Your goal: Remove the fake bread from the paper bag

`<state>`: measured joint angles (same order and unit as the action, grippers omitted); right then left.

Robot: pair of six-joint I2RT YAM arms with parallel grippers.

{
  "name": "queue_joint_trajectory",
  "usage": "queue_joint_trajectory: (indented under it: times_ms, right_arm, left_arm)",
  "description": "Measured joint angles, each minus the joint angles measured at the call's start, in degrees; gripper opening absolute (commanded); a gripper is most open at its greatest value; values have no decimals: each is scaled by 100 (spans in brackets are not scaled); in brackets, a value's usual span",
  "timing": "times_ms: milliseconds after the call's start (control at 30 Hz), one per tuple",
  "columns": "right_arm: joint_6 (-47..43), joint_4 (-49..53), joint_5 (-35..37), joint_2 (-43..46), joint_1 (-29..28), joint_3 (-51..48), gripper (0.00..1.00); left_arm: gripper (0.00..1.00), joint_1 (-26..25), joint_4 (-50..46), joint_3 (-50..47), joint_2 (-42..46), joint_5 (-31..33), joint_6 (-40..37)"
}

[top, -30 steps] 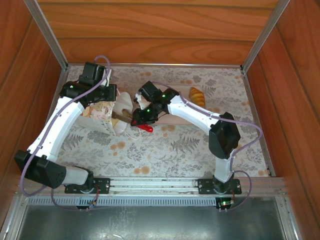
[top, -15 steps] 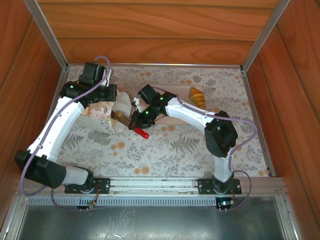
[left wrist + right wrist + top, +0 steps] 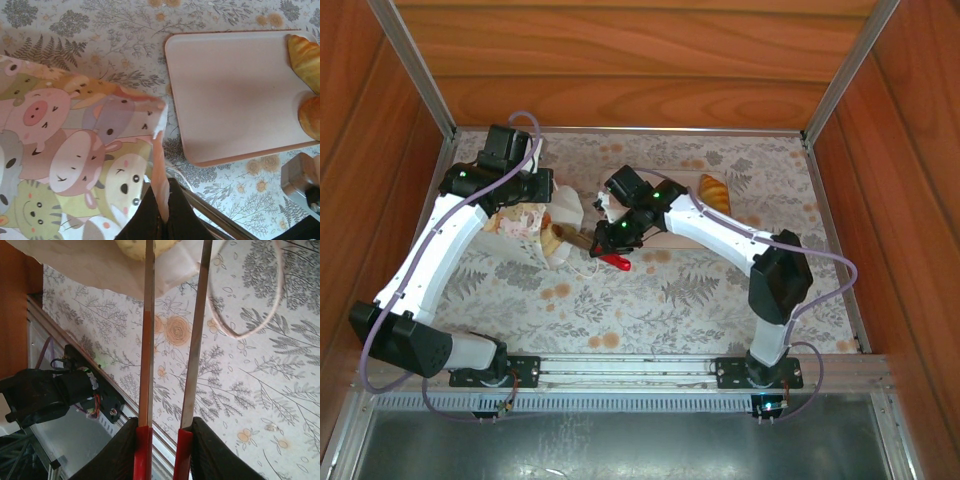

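While the left gripper pinches the rim of the paper bag between closed fingers, the bag lies on its side at 10 o'clock on the table, with its mouth facing 4 o'clock. Its side carries a cartoon-animal print. The right gripper, fitted with long metal blades on red roots, reaches from 3 o'clock to the mouth. A pale yellow piece of fake bread is at the mouth at the blade ends. In the right wrist view the blades stand a little apart and run off the top edge beside a yellow piece, so whether they clamp it cannot be told. On the tray, at 12 o'clock, a croissant and a roll sit at its 3 o'clock end, just beside each other. Judged progress: two pieces are out and a third is at the threshold; how many are left inside is hidden. Remaining steps: draw the piece clear, set it down, and empty the rest.
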<state>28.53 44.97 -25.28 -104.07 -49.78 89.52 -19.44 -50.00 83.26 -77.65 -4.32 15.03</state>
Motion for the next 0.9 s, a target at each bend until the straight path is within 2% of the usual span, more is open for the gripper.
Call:
queue_joint_trajectory:
  times_ms: [167, 300, 400, 800, 900]
  right_arm:
    - [-2, 138, 127, 129, 7, -76, 35]
    - [31, 74, 103, 133, 33, -74, 44]
    - [90, -79, 50, 133, 33, -74, 46]
    - [555, -581, -42, -120, 79, -42, 48]
    - [584, -678, -138, -286, 109, -37, 43]
  left_arm:
    - [0, 0, 0, -48, 31, -2, 0]
    - [0, 0, 2, -46, 33, -4, 2]
    - [0, 0, 0, -48, 33, -4, 2]
    - [0, 0, 2, -48, 35, -24, 4]
    - [0, 0, 2, -48, 35, -26, 2]
